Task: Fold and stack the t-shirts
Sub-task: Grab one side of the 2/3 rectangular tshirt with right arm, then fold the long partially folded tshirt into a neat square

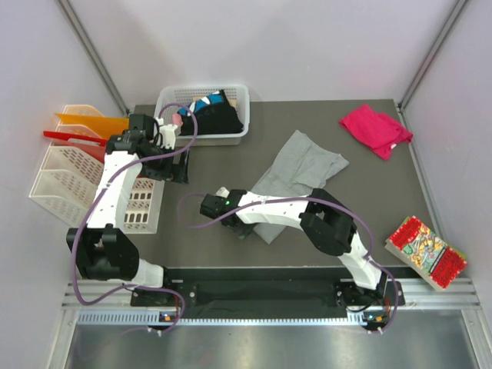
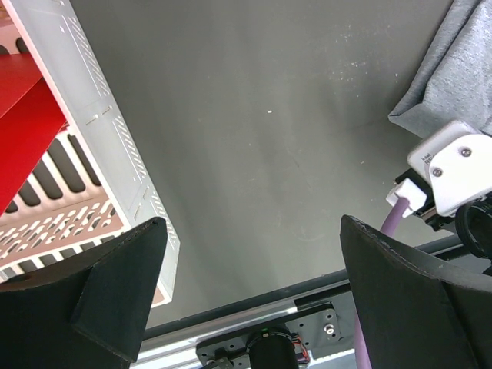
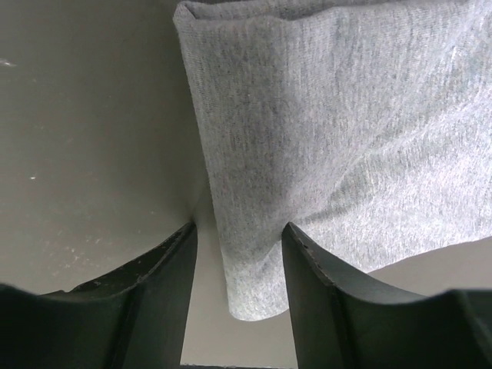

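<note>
Left end effector [image 2: 250, 231] spread wide, holding nothing, above bare worktop [image 1: 369, 192] beside white rack [image 2: 115, 146]. Right end effector [image 3: 238, 231] half spread, straddling the grey shirt's [image 1: 304, 165] folded corner, with a sliver of worktop between one finger [image 3: 165, 269] and the cloth. Grey shirt rumpled mid-worktop. Pink shirt [image 1: 374, 129] in far right corner. Black shirts [image 1: 219, 115] in basket [image 1: 204, 94] at far edge.

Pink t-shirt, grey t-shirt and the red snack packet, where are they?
pink t-shirt [image 1: 375, 129], top view, middle of the crumpled cloth.
grey t-shirt [image 1: 304, 164], top view, its flat middle.
snack packet [image 1: 425, 251], top view, its patterned face.
</note>
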{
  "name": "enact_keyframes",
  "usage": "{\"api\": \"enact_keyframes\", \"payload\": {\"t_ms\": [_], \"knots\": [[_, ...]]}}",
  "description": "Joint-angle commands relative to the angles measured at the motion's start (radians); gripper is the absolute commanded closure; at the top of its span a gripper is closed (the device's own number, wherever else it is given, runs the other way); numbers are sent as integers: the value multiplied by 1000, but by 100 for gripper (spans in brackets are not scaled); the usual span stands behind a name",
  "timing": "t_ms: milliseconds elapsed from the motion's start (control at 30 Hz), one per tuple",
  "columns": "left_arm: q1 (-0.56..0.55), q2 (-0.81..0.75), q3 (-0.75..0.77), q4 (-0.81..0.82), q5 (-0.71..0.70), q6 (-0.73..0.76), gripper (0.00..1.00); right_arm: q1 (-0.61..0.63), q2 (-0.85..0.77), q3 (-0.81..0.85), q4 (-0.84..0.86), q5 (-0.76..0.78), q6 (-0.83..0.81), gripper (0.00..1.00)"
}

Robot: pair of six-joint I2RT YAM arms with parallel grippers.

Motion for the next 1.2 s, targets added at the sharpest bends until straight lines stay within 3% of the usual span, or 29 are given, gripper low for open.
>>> {"api": "enact_keyframes", "payload": {"t_ms": [0,33,133,167,300,500,900,1167], "knots": [[1,-17,7,11,16,9,1,1,27,-3,46,-15,9,54],[1,-18,1,11,19,9,1,-1,24,-10,49,-17,12,55],[1,-23,-3,12,21,8,1,-15,24,-14,46,-20,15,71],[-1,-26,-3,12,22,8,1,-18,24,-12,43,-18,15,82],[1,-34,-8,11,27,6,1,-30,28,5,23,-12,15,99],[1,-50,-19,11,27,14,1,-25,11,52,-27,-33,7,100],[1,-87,-46,17,19,45,1,172,8,431,-242,-165,12,100],[-1,-84,-7,0,27,49,1,99,-137,390,-208,-218,86,100]]}}
